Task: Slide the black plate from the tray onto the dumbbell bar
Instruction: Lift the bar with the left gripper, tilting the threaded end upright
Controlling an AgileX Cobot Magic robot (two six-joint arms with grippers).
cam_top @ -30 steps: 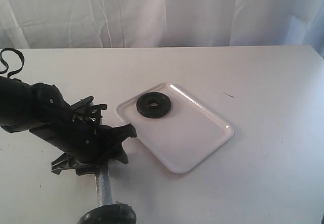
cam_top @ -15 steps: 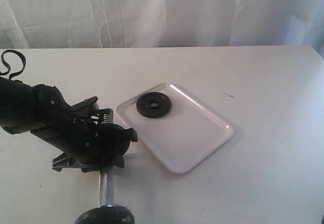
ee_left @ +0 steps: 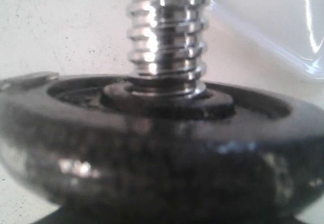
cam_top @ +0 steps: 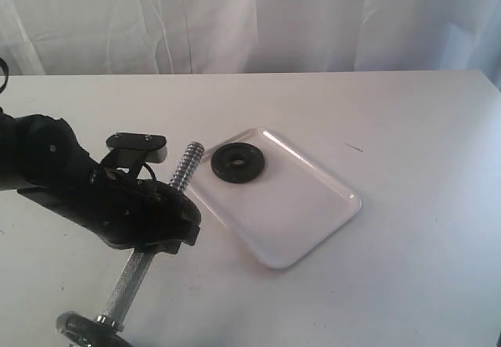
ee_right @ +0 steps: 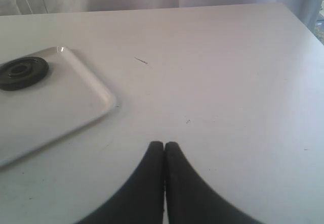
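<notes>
exterior view: black plate (cam_top: 237,162) near left end effector (cam_top: 156,210)

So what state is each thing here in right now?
black plate: lying flat on the tray, untouched.
tray: holds only the black plate.
dumbbell bar: gripped mid-length, threaded end sticking out past a black disc near the tray.
left end effector: shut on the dumbbell bar.
right end effector: shut, empty.

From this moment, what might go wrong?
The left gripper holds the dumbbell bar tilted, with a disc at its low end, so the bar may pivot in the jaws. Its threaded end is near the rim of the tray and may knock it, shifting the black plate.
</notes>
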